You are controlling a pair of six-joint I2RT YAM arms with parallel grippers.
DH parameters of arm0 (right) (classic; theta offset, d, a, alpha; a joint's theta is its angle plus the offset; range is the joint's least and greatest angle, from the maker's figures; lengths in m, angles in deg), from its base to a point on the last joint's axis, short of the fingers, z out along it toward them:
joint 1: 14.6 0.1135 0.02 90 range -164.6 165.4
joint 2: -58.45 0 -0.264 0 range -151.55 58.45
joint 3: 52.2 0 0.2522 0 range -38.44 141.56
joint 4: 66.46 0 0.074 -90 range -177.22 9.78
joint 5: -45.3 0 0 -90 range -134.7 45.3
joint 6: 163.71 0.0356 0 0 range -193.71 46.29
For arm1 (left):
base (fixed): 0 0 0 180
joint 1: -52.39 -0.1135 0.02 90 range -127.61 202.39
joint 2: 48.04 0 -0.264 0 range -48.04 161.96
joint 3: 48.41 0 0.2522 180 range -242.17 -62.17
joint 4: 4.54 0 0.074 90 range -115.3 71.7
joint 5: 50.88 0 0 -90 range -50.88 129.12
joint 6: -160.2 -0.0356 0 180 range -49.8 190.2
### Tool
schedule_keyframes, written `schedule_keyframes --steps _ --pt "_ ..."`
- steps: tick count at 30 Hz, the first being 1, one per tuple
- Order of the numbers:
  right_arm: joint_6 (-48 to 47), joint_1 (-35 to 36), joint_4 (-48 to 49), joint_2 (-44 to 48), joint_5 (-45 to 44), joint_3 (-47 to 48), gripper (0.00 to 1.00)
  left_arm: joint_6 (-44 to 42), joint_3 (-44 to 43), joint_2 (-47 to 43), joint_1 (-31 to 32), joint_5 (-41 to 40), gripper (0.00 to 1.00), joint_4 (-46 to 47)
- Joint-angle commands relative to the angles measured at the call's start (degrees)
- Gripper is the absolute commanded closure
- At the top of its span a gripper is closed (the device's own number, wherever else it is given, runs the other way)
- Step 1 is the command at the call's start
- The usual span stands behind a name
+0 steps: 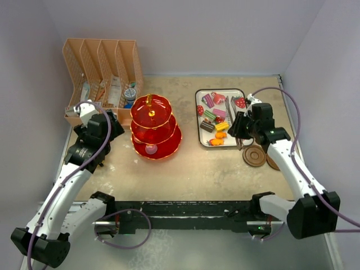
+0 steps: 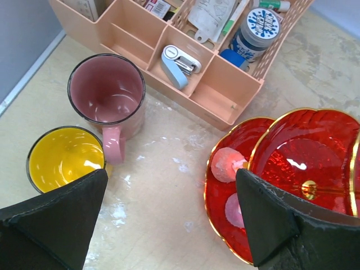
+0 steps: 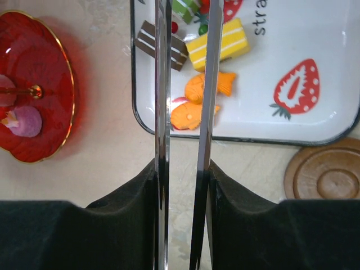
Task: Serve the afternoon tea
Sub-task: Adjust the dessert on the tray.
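Note:
The red three-tier stand with gold rims stands left of centre; two pink sweets lie on its lowest tier. In the left wrist view a pink mug and a yellow mug stand upright on the table, left of the stand. My left gripper hangs open over the bare table between the mugs and the stand, holding nothing. My right gripper is shut on the metal tongs, whose two arms reach over the toy cakes in the white strawberry tray.
A peach desk organiser with small items stands at the back left, just behind the mugs. Round wooden coasters lie in front of the tray's right corner. An orange fish-shaped sweet lies in the tray, left of the tongs.

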Motion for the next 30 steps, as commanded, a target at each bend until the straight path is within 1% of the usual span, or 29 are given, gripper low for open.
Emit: schedule_keyframes --steps 1,4,7,11,15,17,19,22,25,30 --pt "-1.31 -0.25 6.54 -3.98 5.14 4.21 0.63 -4.29 1.93 -0.61 0.09 -3.05 0.06 1.69" --pt "-2.27 -0.24 6.37 -9.21 3.68 6.9 0.63 -3.84 2.42 -0.48 0.15 -3.4 0.06 0.69" --pt "-3.5 -0.24 4.87 -13.72 1.62 10.08 0.62 -2.52 3.63 -0.61 0.24 -1.26 0.06 0.7" --pt "-4.41 -0.24 5.2 -17.08 0.4 11.19 0.61 -1.7 2.93 0.72 0.44 -3.31 0.06 -1.09" --pt "-7.52 -0.24 4.84 -20.43 3.86 12.33 0.61 -1.17 2.95 1.55 1.03 -4.39 0.06 -1.72" --pt "-9.52 -0.2 5.09 -22.42 3.48 13.94 0.61 -1.09 2.81 1.74 1.04 -5.2 0.06 -1.66" --pt "-10.32 -0.15 4.75 -24.41 5.87 15.81 0.61 -0.8 2.72 1.92 0.99 -5.8 0.06 -2.11" --pt "-10.57 -0.15 4.83 -26.81 6.12 18.48 0.61 -0.43 2.69 1.79 0.97 -6.98 0.06 -2.37" --pt "-11.07 -0.02 4.62 -29.45 8.14 20.99 0.61 -0.56 2.54 1.9 1.03 -7.99 0.06 -2.31" --pt "-12.28 1.28 2.78 -34.03 6.68 24.76 0.6 -0.69 2.08 3.14 0.96 -8.78 0.06 -2.52"
